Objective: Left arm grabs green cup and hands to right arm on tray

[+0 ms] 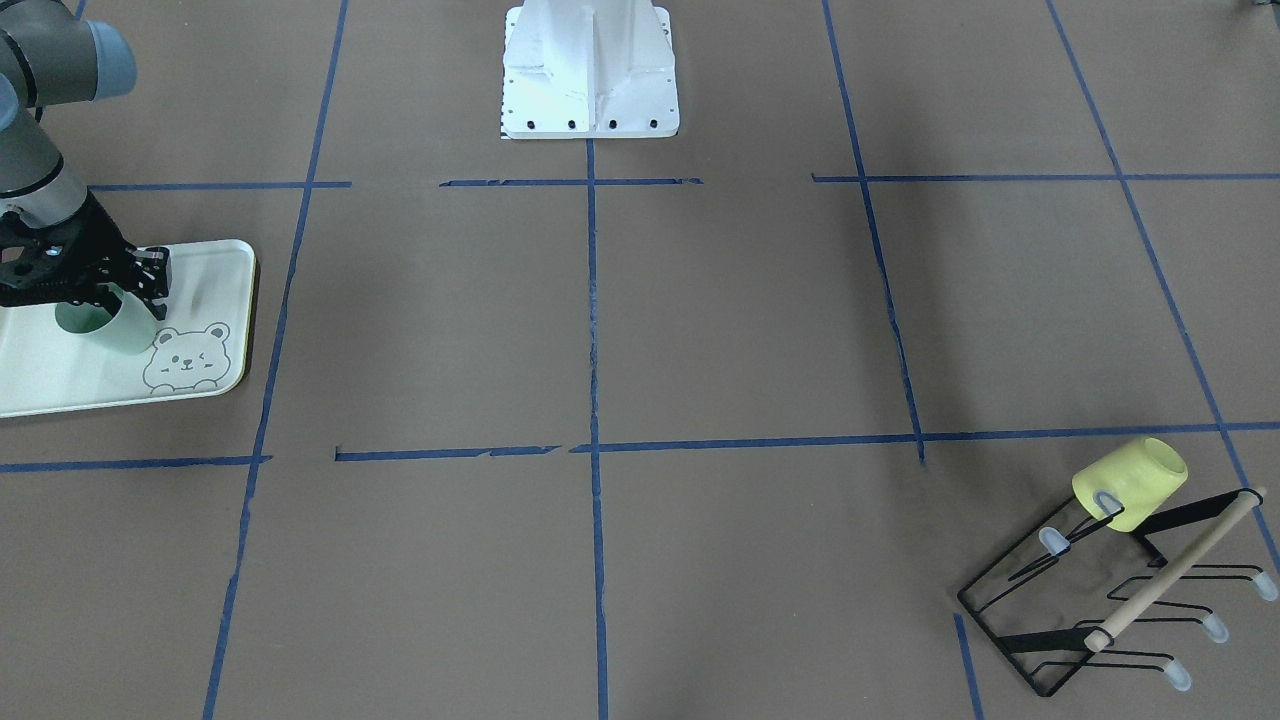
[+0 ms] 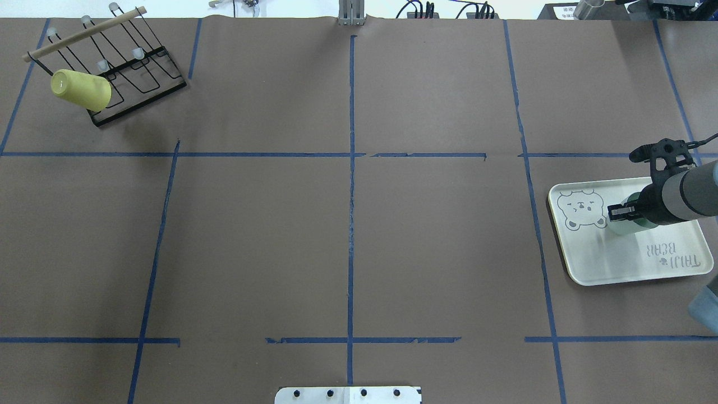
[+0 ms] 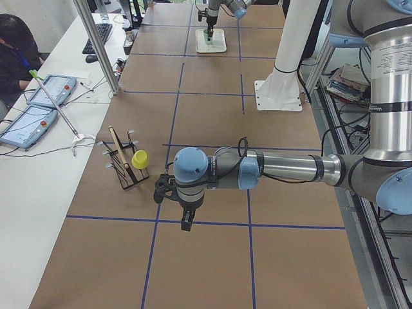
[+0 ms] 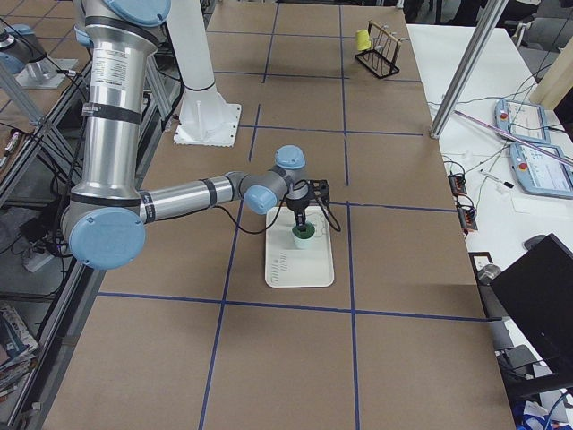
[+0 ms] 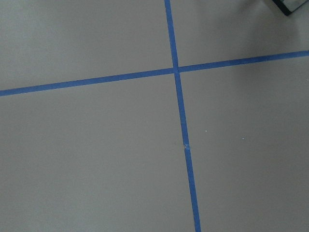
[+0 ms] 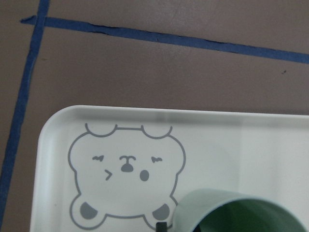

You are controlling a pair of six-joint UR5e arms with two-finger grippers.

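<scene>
The green cup stands on or just above the tray, beside the bear drawing. My right gripper comes down on the cup's rim and is opening. In the overhead view the gripper covers most of the cup on the tray. The right wrist view shows the cup's rim low in frame over the tray. My left gripper shows only in the exterior left view, above the table near the rack; I cannot tell whether it is open.
A black wire rack with a wooden bar carries a pale yellow cup at the far left corner of the table. The white robot base stands at the middle of the near edge. Blue tape lines cross the brown table.
</scene>
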